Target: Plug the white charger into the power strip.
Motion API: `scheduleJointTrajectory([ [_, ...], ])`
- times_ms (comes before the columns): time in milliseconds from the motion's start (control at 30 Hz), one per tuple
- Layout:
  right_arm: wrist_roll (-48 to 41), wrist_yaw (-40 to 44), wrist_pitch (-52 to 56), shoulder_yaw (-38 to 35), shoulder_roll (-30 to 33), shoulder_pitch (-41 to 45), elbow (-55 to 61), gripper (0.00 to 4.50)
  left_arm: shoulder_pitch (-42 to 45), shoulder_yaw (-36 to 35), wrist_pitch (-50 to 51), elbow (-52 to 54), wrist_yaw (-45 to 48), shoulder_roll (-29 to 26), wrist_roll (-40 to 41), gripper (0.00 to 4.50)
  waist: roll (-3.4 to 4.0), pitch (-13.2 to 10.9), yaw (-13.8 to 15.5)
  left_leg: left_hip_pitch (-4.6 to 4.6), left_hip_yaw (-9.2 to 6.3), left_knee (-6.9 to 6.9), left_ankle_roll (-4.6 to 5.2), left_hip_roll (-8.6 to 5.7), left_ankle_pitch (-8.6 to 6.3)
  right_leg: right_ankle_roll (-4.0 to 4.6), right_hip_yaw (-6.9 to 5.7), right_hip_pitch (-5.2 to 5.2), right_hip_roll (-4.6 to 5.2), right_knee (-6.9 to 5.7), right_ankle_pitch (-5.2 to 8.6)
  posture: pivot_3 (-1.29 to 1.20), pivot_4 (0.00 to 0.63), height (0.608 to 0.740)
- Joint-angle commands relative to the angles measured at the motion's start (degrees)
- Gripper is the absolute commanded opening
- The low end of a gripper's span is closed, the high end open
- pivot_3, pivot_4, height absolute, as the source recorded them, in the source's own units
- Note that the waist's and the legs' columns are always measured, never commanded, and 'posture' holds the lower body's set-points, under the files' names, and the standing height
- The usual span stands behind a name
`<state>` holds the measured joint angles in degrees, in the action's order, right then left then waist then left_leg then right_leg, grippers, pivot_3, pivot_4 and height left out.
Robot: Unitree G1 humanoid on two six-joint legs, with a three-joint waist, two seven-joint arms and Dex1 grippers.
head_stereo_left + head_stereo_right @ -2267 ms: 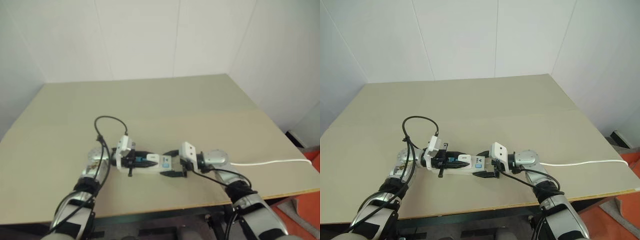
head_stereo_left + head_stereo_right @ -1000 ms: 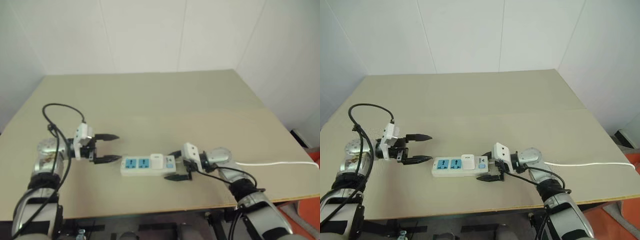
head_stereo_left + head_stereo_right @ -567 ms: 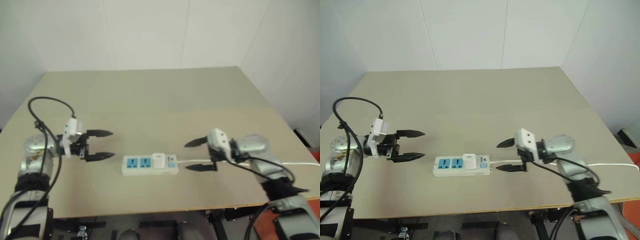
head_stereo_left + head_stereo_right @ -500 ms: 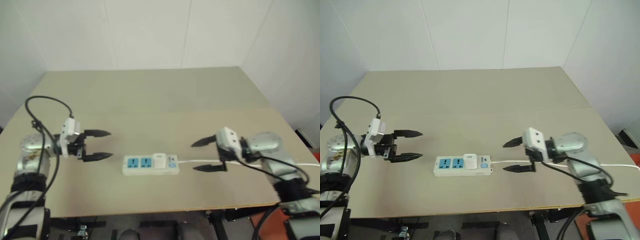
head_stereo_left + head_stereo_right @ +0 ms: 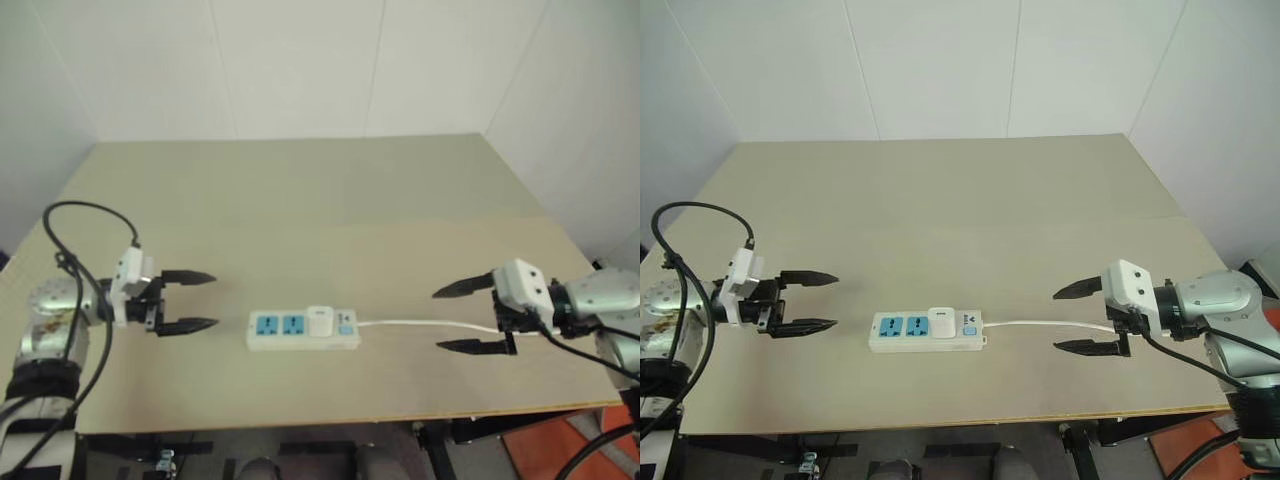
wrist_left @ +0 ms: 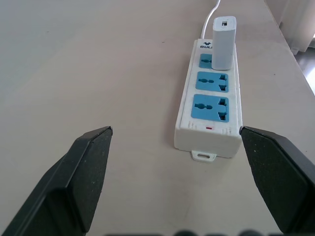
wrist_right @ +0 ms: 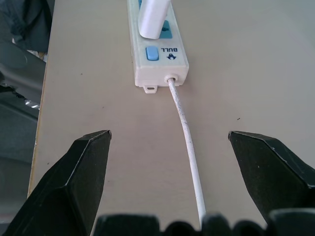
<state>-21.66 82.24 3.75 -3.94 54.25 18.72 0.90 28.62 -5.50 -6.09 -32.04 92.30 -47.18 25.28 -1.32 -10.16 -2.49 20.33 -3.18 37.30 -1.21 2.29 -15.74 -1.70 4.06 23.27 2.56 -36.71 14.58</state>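
1. "BULL" stands in blue letters on the power strip (image 7: 156,59), on its white top at the cord end, just beside the blue switch (image 7: 152,53) and a small blue logo mark.
2. From the left wrist view the same brand word shows on that end of the strip, beside the white charger (image 6: 223,43), partly hidden; only "BULL" with a small mark above it can be made out.
3. No other lettering is legible.

Third socket face of power strip (image 6: 211,96) hidden under white charger (image 6: 223,42); cord (image 7: 189,155) cut off.
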Motion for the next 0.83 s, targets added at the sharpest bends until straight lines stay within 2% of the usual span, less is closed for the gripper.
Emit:
scheduleJointTrajectory([
  [33, -1.1, -0.9, -1.1, -3.0, 0.8, -0.8, 2.0, 4.47, 0.6, -1.5, -0.1, 1.2, 0.0, -0.1, 0.4, 4.5, 0.0, 0.0, 0.0, 0.0, 0.0, 0.0, 0.0, 0.0, 0.0, 0.01, 0.0, 0.0, 0.0, 0.0, 0.0, 0.0, 0.15, 0.74],
  [400, -1.2, -1.8, -0.5, -3.7, 1.5, -3.1, 3.5, 4.47, 1.6, -1.1, -0.2, 0.4, -0.3, 1.1, -0.8, 4.5, 0.0, 0.0, 0.0, -0.01, 0.0, 0.01, 0.0, -0.01, 0.0, 0.16, 0.0, -0.01, 0.0, -0.01, -0.09, 0.0, 0.15, 0.74],
  [833, -1.1, -2.1, -0.7, -3.3, 1.3, -2.1, 3.2, 4.47, 0.8, -1.3, -0.1, 1.5, -0.8, 1.7, -0.7, 4.5, 0.0, 0.0, 0.0, -0.01, 0.0, 0.04, 0.0, -0.01, 0.0, 0.17, 0.0, -0.02, 0.0, -0.04, -0.1, 0.0, 0.15, 0.74],
])
